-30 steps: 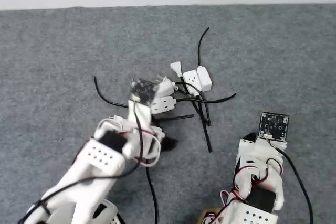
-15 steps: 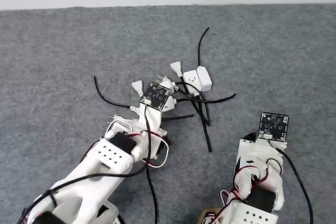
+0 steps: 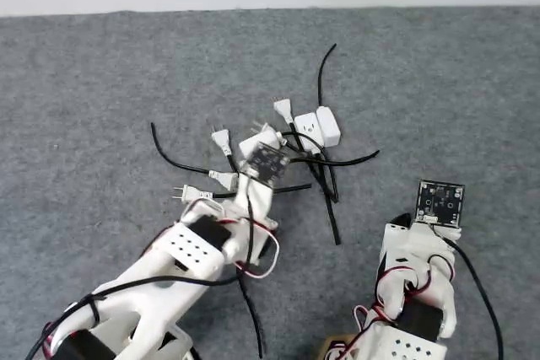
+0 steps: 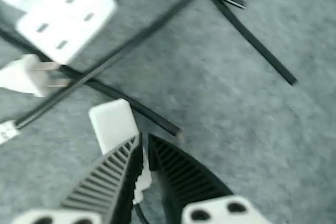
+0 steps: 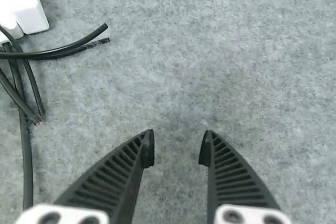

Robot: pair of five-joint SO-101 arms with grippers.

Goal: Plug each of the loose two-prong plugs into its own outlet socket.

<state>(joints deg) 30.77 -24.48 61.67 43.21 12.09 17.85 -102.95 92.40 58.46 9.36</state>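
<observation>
Left gripper, fingers nearly together, seems to hold nothing, close to the outlet socket mid-table. The white plugs look light and rigid. Right gripper gapes at near right.

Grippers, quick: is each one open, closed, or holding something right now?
Left gripper: closed, holding nothing.
Right gripper: open, holding nothing.

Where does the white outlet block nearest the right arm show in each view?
High view: outlet block at the right end of the white cluster.
Right wrist view: at the frame's edge, beyond the black cables.
Left wrist view: a slotted block shows; cannot tell whether it is the same.
Shared landmark: the black cables.
</observation>
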